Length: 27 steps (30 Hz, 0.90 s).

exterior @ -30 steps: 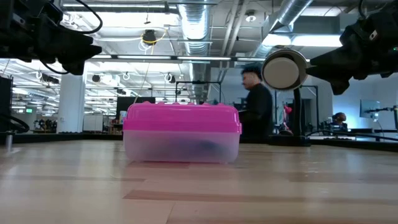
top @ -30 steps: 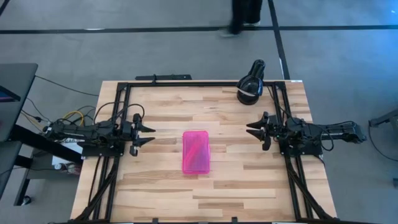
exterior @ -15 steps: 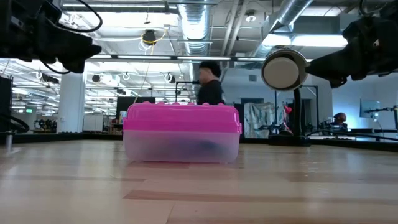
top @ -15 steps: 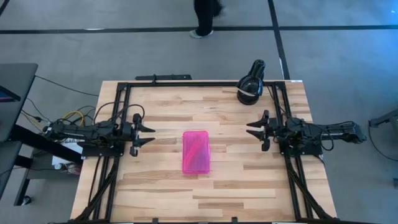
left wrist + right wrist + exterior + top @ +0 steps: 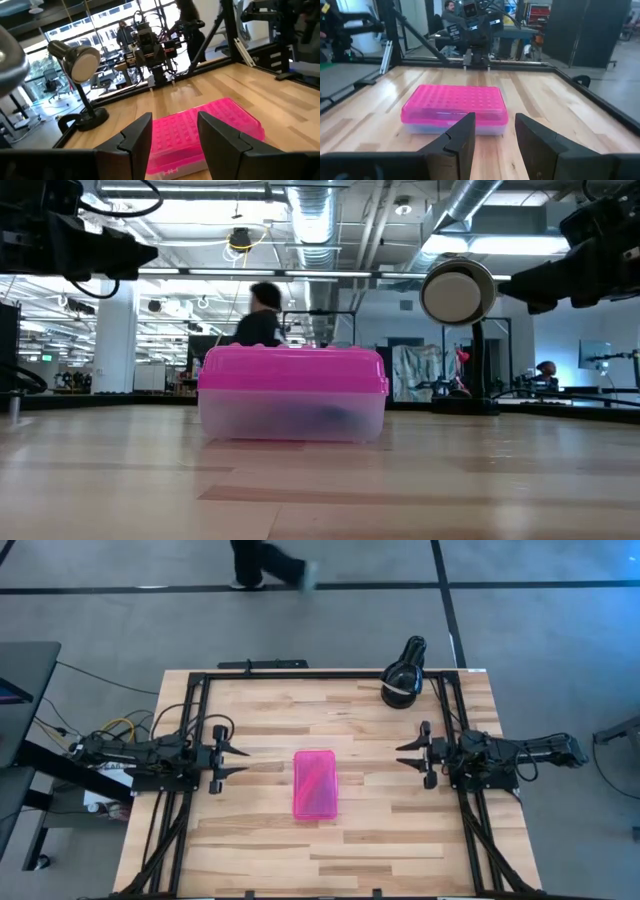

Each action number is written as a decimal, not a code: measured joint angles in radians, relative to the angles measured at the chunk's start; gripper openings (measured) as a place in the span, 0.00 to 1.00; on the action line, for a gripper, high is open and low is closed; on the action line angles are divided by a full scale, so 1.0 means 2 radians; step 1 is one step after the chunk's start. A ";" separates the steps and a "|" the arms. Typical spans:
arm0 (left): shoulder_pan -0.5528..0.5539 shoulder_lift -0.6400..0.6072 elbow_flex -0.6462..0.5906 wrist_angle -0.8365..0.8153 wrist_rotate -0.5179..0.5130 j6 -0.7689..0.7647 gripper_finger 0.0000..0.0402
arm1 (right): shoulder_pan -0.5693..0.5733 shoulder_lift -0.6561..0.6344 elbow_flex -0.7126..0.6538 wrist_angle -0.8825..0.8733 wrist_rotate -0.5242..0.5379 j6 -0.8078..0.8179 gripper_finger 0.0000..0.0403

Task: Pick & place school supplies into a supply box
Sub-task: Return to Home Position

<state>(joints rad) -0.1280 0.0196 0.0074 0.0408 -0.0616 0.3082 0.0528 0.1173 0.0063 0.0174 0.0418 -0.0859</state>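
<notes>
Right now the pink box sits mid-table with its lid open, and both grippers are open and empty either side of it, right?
No, the lid is shut: the low view shows it seated on the box. The rest holds: the box sits mid-table, left gripper and right gripper open and empty either side.

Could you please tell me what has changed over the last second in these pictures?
The person walked beyond the table toward the left arm's side. The left gripper and right gripper, both open and empty, turned slightly, each on its own side. The pink supply box stayed shut at mid-table, and the black lamp stayed at its far corner.
</notes>
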 joint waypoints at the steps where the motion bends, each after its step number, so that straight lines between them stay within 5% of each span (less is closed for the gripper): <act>1: 0.000 0.000 0.000 0.000 0.002 0.003 0.38 | 0.000 0.000 0.000 -0.001 -0.003 -0.008 0.33; 27: 0.000 0.000 0.000 -0.005 0.025 0.010 0.38 | 0.000 0.000 0.000 -0.004 -0.021 -0.008 0.33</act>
<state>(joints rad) -0.1279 0.0199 0.0073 0.0307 -0.0111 0.3278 0.0521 0.1174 0.0063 0.0086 0.0006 -0.1014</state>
